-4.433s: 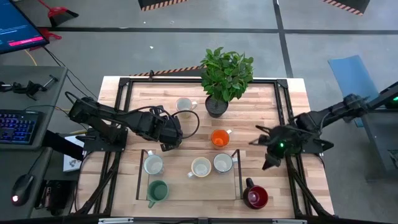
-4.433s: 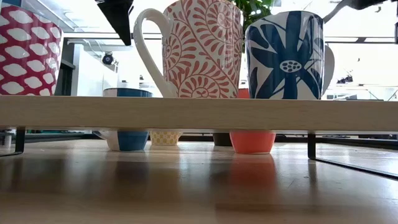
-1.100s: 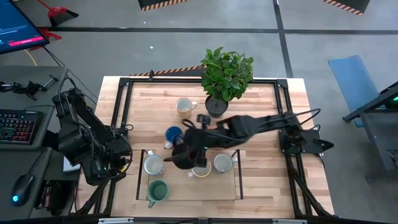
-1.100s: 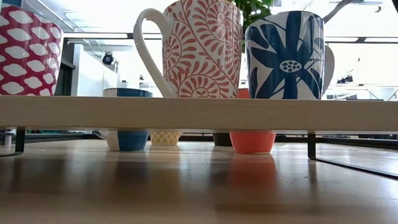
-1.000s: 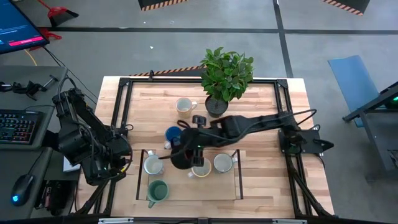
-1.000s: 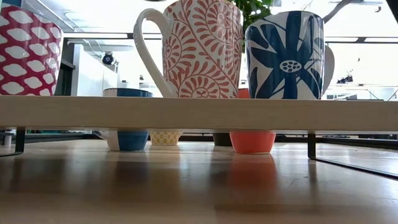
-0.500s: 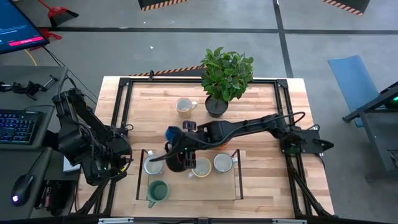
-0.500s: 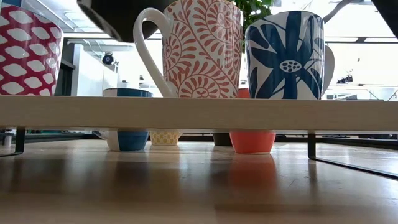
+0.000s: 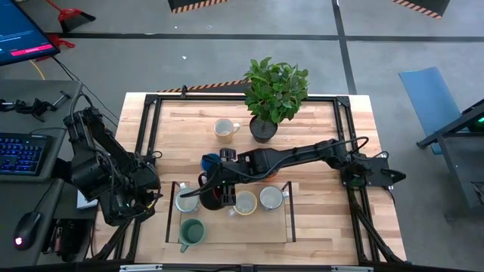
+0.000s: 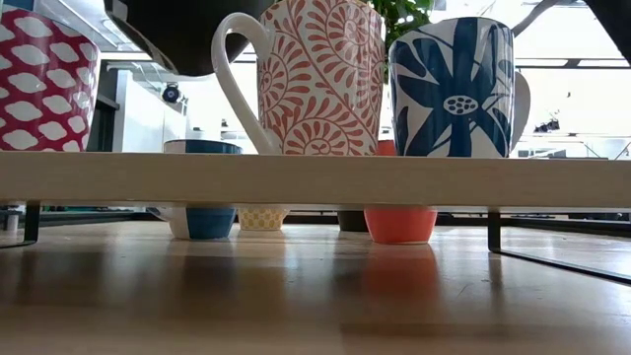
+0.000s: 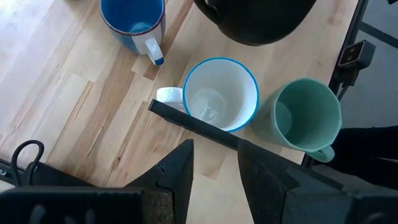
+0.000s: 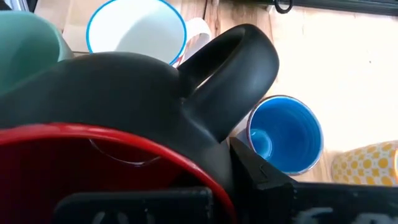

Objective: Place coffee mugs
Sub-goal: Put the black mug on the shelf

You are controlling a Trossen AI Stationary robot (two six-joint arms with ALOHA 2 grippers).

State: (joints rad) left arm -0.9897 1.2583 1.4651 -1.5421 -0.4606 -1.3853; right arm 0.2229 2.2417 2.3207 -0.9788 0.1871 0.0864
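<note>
My right gripper (image 9: 221, 181) reaches across to the table's left half, shut on a dark red mug (image 9: 213, 196), black outside and red inside (image 12: 106, 143). The mug hangs over the raised wooden rack (image 9: 227, 225), between two white mugs (image 9: 186, 201) (image 9: 244, 202). Its base shows in the low view (image 10: 187, 35). A third white mug (image 9: 271, 198) and a teal mug (image 9: 191, 231) stand on the rack. A blue mug (image 9: 209, 162) and a cream mug (image 9: 223, 129) stand on the table behind. My left gripper (image 11: 214, 177) waits open at the table's left edge. My right gripper holds the dark red mug at its rim beside the handle (image 12: 227, 74). One finger (image 12: 261, 177) shows outside the wall; the other is hidden by the gripper's own body. The fingers come from above. The mug hangs tilted, lifted clear of the rack.
A potted plant (image 9: 275, 91) stands at the far middle. An orange mug (image 10: 399, 223) sits under my right arm. The rack's black frame (image 9: 289, 211) edges the board. In the low view, tall patterned mugs (image 10: 306, 79) (image 10: 454, 84) stand on the rack's board.
My right gripper has carried the dark red mug a little toward the table's left edge; its base has come into the top of the low view. The mug stays tilted and clear of the rack.
</note>
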